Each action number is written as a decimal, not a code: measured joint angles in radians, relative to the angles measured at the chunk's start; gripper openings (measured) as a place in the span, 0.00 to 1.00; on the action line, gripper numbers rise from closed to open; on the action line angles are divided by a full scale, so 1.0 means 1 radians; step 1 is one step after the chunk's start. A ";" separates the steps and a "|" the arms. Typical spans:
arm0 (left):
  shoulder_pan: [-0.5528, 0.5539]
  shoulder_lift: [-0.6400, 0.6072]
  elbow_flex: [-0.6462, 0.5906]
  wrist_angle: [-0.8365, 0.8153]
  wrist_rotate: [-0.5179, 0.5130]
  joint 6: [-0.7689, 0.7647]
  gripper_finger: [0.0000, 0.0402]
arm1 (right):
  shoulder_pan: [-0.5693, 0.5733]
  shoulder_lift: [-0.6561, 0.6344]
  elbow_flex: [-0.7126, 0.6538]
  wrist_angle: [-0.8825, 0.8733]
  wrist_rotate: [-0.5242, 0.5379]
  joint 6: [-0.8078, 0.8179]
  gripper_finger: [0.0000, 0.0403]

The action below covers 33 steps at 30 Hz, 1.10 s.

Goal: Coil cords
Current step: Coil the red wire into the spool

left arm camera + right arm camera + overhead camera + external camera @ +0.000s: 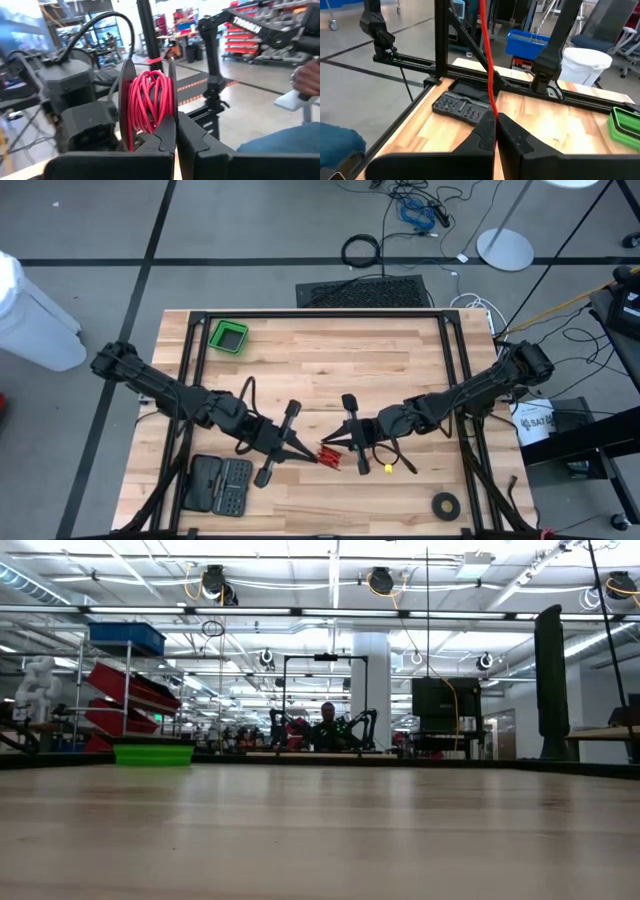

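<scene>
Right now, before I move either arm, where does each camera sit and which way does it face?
High view: overhead, looking straight down at the table; both arms, left pincer and right pincer meeting at the red cord.
Low view: at tabletop height, looking level across the wood into the room; no arm shows.
Left wrist view: on the left arm, looking past its shut fingers at the cord coil.
Right wrist view: on the right arm, fingers pinching a taut cord strand.
Shared: high, low and right wrist views all show the green bin.
</scene>
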<state>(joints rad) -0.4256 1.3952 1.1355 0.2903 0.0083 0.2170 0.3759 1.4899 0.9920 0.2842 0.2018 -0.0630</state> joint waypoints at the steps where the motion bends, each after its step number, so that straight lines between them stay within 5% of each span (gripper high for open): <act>1: -0.001 -0.006 0.000 -0.011 -0.015 0.001 0.00 | 0.000 0.000 0.000 -0.002 0.001 0.001 0.00; 33: -0.014 -0.043 0.000 -0.174 -0.242 -0.036 0.00 | 0.117 -0.204 0.000 -0.286 0.012 0.078 0.00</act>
<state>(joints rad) -0.4400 1.3521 1.1358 0.1165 -0.2341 0.1814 0.4929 1.2863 0.9918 -0.0016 0.2138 0.0154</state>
